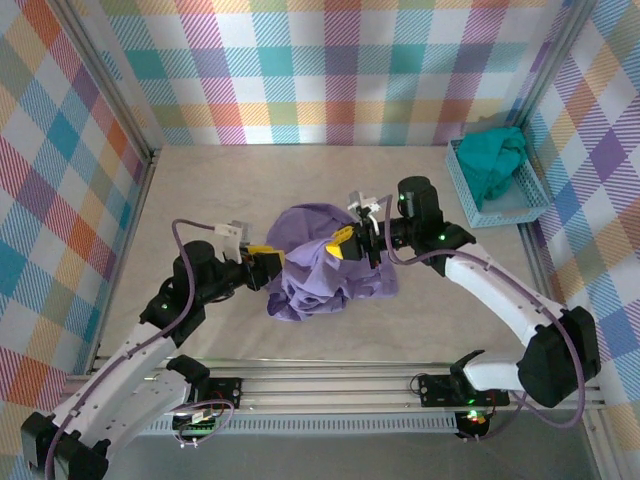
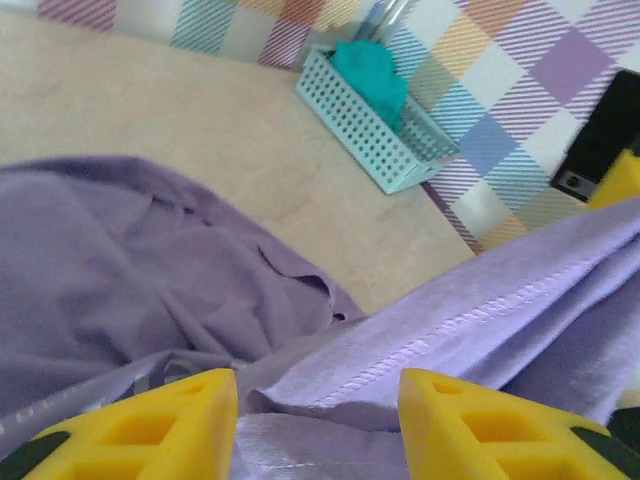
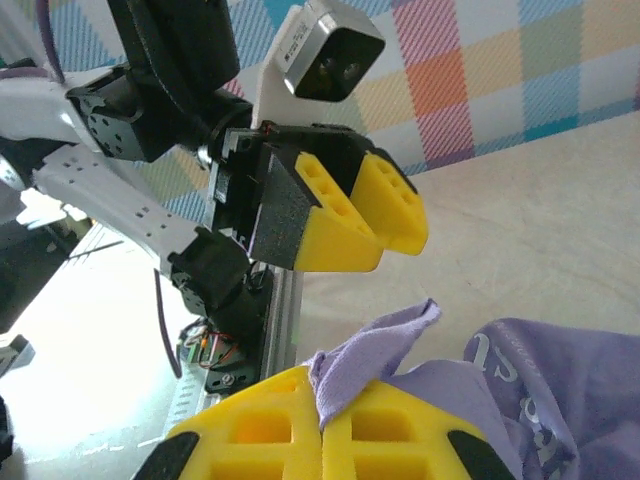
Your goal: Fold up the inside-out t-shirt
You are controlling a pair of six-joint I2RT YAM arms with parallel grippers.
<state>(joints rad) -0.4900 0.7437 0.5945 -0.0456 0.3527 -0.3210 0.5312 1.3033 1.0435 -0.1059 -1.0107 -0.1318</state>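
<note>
In the top camera we see the inside-out t-shirt (image 1: 325,270) bunched in a heap at the middle of the table (image 1: 200,190), between the two arms. The left gripper (image 1: 268,257) is at its left edge and the right gripper (image 1: 345,243) is on its upper part. A blue basket (image 1: 512,214) holding a teal garment (image 1: 495,160) stands well apart, at the far right.

In the left wrist camera the yellow fingers (image 2: 150,425) stand apart. A hemmed fold of the t-shirt passes between them, but we cannot clearly see if they touch it.

In the right wrist camera the right gripper is pressed closed on a small corner of the purple cloth.
</note>
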